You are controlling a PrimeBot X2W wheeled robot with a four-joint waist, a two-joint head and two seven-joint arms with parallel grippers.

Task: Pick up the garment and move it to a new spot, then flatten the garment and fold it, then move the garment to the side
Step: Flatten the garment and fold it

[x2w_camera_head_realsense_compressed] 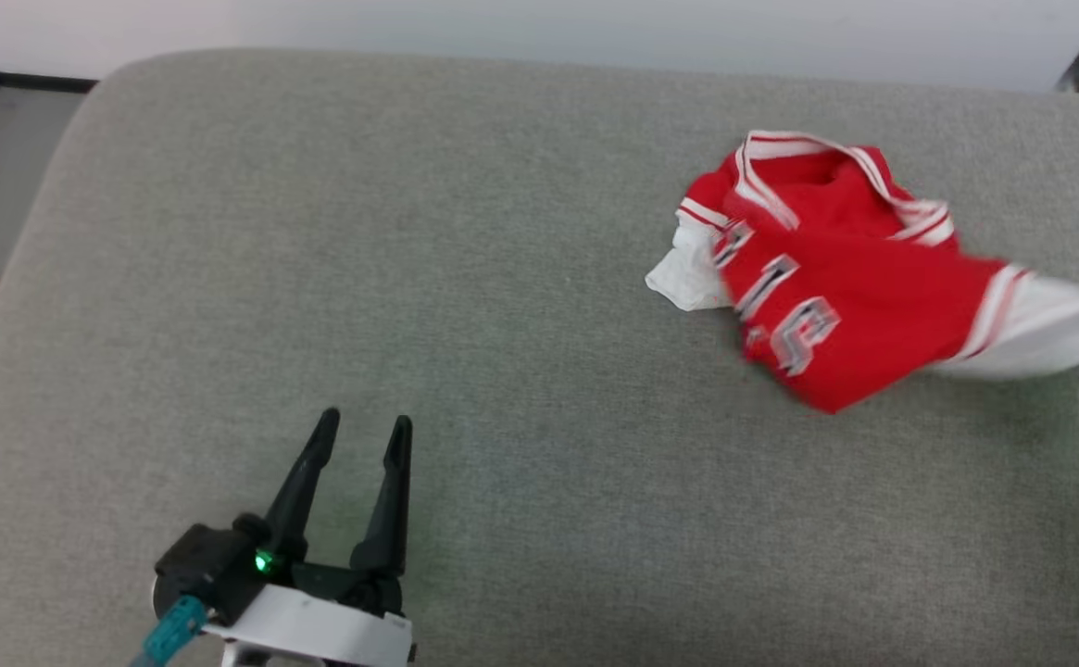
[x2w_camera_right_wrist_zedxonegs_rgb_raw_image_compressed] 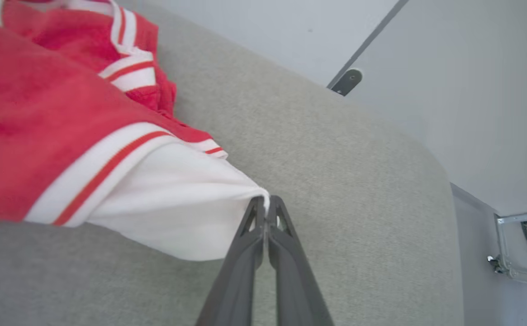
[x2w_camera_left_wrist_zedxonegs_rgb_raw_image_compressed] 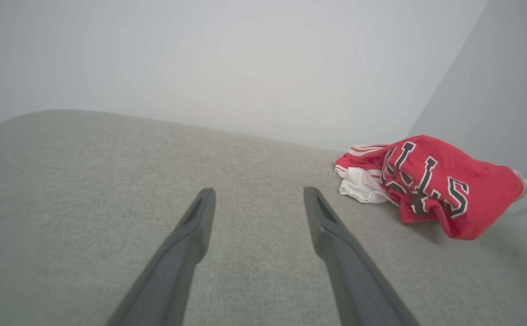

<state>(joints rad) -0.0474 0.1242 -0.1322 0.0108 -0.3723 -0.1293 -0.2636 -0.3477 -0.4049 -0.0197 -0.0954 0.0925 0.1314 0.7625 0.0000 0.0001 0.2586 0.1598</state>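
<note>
Crumpled jersey (x2w_camera_head_realsense_compressed: 835, 306) lies far right on grey cushion (x2w_camera_head_realsense_compressed: 409, 278); right gripper (x2w_camera_right_wrist_zedxonegs_rgb_raw_image_compressed: 267, 204) pinches its white sleeve (x2w_camera_right_wrist_zedxonegs_rgb_raw_image_compressed: 177, 213). Near left, left gripper (x2w_camera_head_realsense_compressed: 363, 424) spread over cushion, well apart from jersey.

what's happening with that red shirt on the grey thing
The robot's right gripper is shut on the tip of the white sleeve of the red garment, and the sleeve is stretched toward it. The garment lies crumpled on the grey padded surface, not yet flattened or folded. The left gripper is open, well apart from the garment.
</note>
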